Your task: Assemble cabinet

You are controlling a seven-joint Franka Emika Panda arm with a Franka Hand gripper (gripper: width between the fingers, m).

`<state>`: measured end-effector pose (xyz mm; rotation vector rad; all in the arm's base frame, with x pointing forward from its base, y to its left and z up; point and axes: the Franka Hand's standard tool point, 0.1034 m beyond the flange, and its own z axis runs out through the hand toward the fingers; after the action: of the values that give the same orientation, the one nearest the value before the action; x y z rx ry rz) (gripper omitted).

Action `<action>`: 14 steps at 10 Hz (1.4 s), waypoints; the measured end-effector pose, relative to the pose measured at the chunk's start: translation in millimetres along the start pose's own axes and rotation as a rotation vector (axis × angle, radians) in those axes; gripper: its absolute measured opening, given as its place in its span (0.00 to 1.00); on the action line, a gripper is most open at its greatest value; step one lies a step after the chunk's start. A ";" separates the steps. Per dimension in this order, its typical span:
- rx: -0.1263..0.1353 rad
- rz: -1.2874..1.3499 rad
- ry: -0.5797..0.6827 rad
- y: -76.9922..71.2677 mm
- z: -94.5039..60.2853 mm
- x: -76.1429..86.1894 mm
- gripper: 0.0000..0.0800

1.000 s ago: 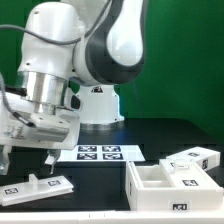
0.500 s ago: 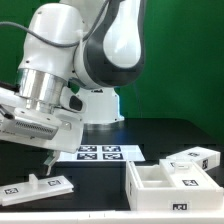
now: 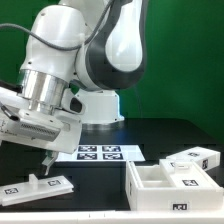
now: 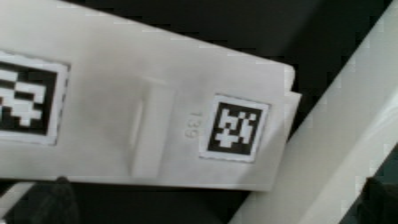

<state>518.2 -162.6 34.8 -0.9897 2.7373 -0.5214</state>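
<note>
As my claw (image 3: pixel 46 166) has shifted only slightly, the panel (image 3: pixel 35 186) just beneath it lies unmoved: I am still aligning. The claw is spread wide.

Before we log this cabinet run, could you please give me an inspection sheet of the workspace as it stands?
Surface: black table, with the marker board lying flat on it.
Job's things: open cabinet body at the exterior view's right; right panel, tagged, just behind it; left panel, tagged, flat on the table under the gripper.
Clutter: nothing seen.
Grippers: gripper low over the left panel; wide open.
Cables: a thin dark line loops beside the arm, probably a cable.
Surroundings: green backdrop; white arm base behind the marker board.
</note>
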 end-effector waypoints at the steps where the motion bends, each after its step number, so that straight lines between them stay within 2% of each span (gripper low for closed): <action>1: -0.001 -0.004 0.002 0.1 0.7 1.1 1.00; 4: 0.002 0.040 -0.023 -3.8 -7.0 -5.9 1.00; 5: -0.020 0.051 -0.037 -2.3 -6.5 -7.2 1.00; 6: -0.029 0.096 -0.044 -2.7 -6.9 -6.2 1.00; 7: -0.006 0.128 -0.048 -6.6 -11.5 -11.1 1.00; 8: 0.020 0.184 -0.063 -9.0 -17.9 -23.7 1.00; 10: -0.075 0.167 -0.115 5.2 -13.3 -34.4 1.00; 11: -0.086 0.163 -0.124 8.6 -13.9 -38.8 1.00; 14: -0.082 0.152 -0.119 8.5 -12.6 -36.5 1.00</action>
<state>537.4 -129.6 45.1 -0.7943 2.7172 -0.3165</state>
